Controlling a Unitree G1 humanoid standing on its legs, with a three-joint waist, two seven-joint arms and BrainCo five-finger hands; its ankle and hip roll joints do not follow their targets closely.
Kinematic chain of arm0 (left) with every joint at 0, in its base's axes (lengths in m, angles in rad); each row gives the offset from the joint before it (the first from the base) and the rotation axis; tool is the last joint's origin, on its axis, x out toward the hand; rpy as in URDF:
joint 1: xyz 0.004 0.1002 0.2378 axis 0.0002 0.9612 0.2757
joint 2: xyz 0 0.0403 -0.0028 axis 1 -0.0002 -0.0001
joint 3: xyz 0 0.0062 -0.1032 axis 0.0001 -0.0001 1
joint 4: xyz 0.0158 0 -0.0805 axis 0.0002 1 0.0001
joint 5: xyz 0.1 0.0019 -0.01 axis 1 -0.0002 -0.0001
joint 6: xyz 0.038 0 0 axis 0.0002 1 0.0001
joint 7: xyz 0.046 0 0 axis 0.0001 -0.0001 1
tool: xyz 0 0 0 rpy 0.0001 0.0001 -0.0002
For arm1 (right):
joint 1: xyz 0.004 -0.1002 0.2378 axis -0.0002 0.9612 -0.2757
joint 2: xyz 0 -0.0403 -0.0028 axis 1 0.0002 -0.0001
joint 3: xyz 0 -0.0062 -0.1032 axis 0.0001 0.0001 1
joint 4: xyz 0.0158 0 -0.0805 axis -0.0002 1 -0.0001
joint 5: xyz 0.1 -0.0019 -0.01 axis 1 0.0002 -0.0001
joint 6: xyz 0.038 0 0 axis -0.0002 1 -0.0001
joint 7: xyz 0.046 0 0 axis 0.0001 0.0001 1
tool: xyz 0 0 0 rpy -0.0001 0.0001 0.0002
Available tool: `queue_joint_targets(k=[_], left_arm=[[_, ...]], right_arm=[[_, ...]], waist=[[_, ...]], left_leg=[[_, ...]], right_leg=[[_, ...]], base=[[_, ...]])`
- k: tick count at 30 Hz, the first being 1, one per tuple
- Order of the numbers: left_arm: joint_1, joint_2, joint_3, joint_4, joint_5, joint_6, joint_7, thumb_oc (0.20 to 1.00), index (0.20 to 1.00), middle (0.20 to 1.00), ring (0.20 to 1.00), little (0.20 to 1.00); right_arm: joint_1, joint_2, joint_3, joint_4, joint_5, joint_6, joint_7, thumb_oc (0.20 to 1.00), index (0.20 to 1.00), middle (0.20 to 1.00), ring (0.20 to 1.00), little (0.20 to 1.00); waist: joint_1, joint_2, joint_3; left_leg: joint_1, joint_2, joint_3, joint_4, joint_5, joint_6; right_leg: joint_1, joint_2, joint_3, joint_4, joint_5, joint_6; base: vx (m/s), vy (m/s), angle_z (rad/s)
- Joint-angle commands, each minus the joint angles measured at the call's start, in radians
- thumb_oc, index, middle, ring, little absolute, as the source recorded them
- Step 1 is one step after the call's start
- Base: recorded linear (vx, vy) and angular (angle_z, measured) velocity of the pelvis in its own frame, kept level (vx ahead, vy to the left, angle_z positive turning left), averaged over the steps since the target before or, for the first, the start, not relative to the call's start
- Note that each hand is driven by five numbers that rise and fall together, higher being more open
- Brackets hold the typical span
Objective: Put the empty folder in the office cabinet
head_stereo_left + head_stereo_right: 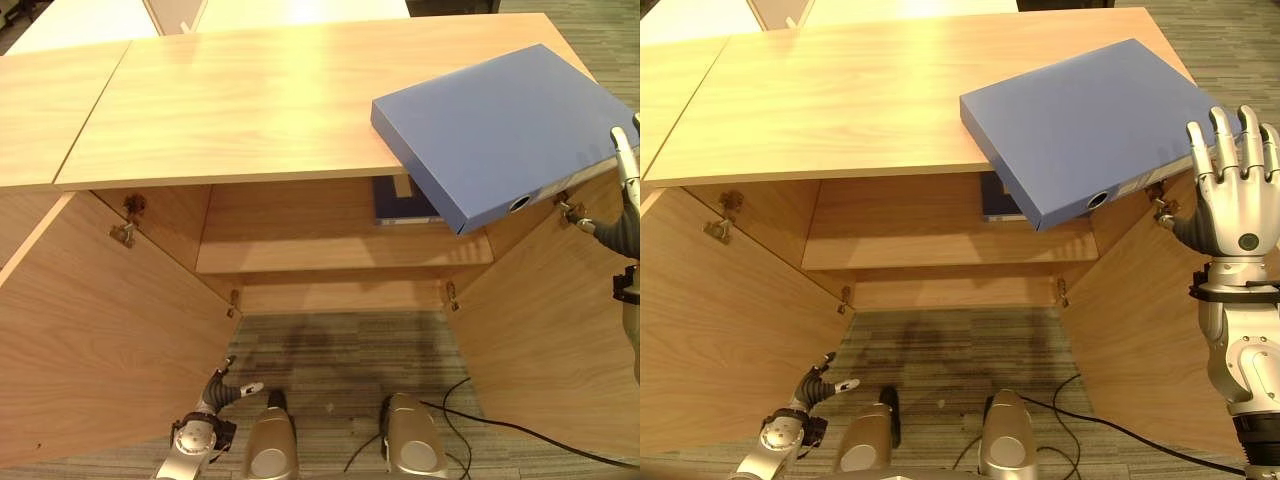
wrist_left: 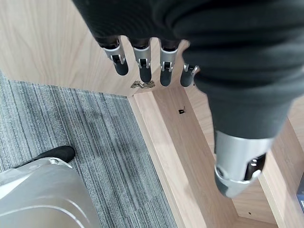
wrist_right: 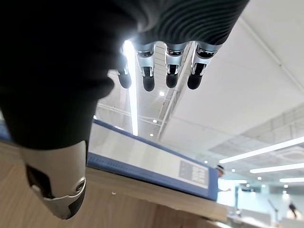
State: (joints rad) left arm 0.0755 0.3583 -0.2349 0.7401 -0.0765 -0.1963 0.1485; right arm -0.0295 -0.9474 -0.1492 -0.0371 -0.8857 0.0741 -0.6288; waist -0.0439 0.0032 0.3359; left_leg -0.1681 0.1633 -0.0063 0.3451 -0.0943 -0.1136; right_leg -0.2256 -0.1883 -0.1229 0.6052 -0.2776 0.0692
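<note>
a blue folder (image 1: 1085,125) lies flat on the cabinet top (image 1: 840,100) at the right, its near corner overhanging the open cabinet, long axis running near-left to far-right. the right hand (image 1: 1232,200) is raised beside it, fingers straight, holding nothing. the left hand (image 1: 805,400) hangs low, fingers relaxed.

Two folders (image 1: 1080,125) (image 1: 998,200) (both blue)

Right robot hand (image 1: 1232,195) raised, fingers straight; left robot hand (image 1: 818,387) low, relaxed.
</note>
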Motion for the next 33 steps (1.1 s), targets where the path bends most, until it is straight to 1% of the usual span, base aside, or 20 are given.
queue_joint_targets(k=[1,4,5,8,13,20,25,33], left_arm=[[-0.014,0.034,0.001,-0.048,-0.029,-0.023,0.018,1.0,1.0,1.0,1.0,1.0],[-0.012,0.036,0.001,-0.046,-0.03,-0.023,0.015,1.0,1.0,1.0,1.0,1.0],[-0.012,0.035,0.001,-0.044,-0.036,-0.021,0.014,1.0,1.0,1.0,1.0,1.0],[-0.01,0.034,0.004,-0.044,-0.044,-0.022,0.013,1.0,1.0,1.0,1.0,1.0],[-0.013,0.034,0.0,-0.052,-0.067,-0.022,0.016,1.0,1.0,1.0,1.0,1.0],[-0.011,0.041,0.008,-0.055,-0.071,-0.02,0.016,1.0,1.0,1.0,1.0,1.0],[-0.005,0.03,0.028,-0.046,-0.116,-0.016,0.016,1.0,1.0,1.0,1.0,1.0],[-0.008,0.028,0.037,-0.067,-0.145,-0.016,0.015,1.0,1.0,1.0,1.0,1.0]], right_arm=[[-0.092,0.004,0.012,-0.005,0.041,-0.012,0.001,1.0,1.0,1.0,1.0,1.0],[-0.106,0.003,0.032,-0.008,0.041,-0.021,0.008,1.0,1.0,1.0,1.0,1.0],[-0.128,-0.008,0.059,-0.015,0.042,-0.034,0.021,1.0,1.0,1.0,1.0,1.0],[-0.139,-0.009,0.072,-0.013,0.047,-0.038,0.022,1.0,1.0,1.0,1.0,1.0],[-0.187,0.005,0.117,-0.018,0.105,-0.07,0.039,1.0,1.0,1.0,1.0,1.0],[-0.2,0.013,0.12,-0.016,0.139,-0.083,0.05,1.0,1.0,1.0,1.0,1.0],[-0.2,0.018,0.124,-0.02,0.147,-0.085,0.063,1.0,1.0,1.0,1.0,1.0],[-0.207,0.037,0.136,-0.016,0.166,-0.09,0.071,1.0,1.0,1.0,1.0,1.0]], waist=[[0.021,-0.013,-0.015],[0.024,-0.013,-0.014],[0.03,-0.012,-0.013],[0.03,-0.011,-0.011],[0.039,-0.01,-0.009],[0.044,-0.01,-0.007],[0.048,-0.009,-0.003],[0.05,-0.006,0.003]], left_leg=[[0.036,0.015,-0.012,0.082,-0.129,0.013],[0.039,0.015,-0.013,0.08,-0.126,0.013],[0.04,0.014,-0.015,0.079,-0.125,0.013],[0.04,0.014,-0.016,0.079,-0.125,0.013],[0.034,0.011,-0.024,0.084,-0.124,0.014],[0.029,0.01,-0.033,0.089,-0.125,0.014],[0.024,0.007,-0.037,0.1,-0.126,0.016],[0.017,0.006,-0.043,0.106,-0.129,0.019]], right_leg=[[0.072,0.044,0.011,-0.064,-0.02,0.004],[0.076,0.042,0.009,-0.066,-0.019,0.005],[0.079,0.042,0.008,-0.064,-0.021,0.005],[0.08,0.042,0.007,-0.063,-0.022,0.004],[0.082,0.039,-0.001,-0.056,-0.025,0.002],[0.083,0.038,-0.003,-0.051,-0.029,0.001],[0.081,0.036,-0.005,-0.042,-0.031,-0.001],[0.076,0.035,-0.006,-0.031,-0.036,-0.004]], base=[[0.0,0.0,0.0],[0.0,0.0,0.0],[0.0,0.0,0.0],[0.0,0.0,0.0],[0.0,-0.001,0.01],[0.0,-0.005,0.08],[0.0,0.0,0.0],[0.0,0.0,0.0]])
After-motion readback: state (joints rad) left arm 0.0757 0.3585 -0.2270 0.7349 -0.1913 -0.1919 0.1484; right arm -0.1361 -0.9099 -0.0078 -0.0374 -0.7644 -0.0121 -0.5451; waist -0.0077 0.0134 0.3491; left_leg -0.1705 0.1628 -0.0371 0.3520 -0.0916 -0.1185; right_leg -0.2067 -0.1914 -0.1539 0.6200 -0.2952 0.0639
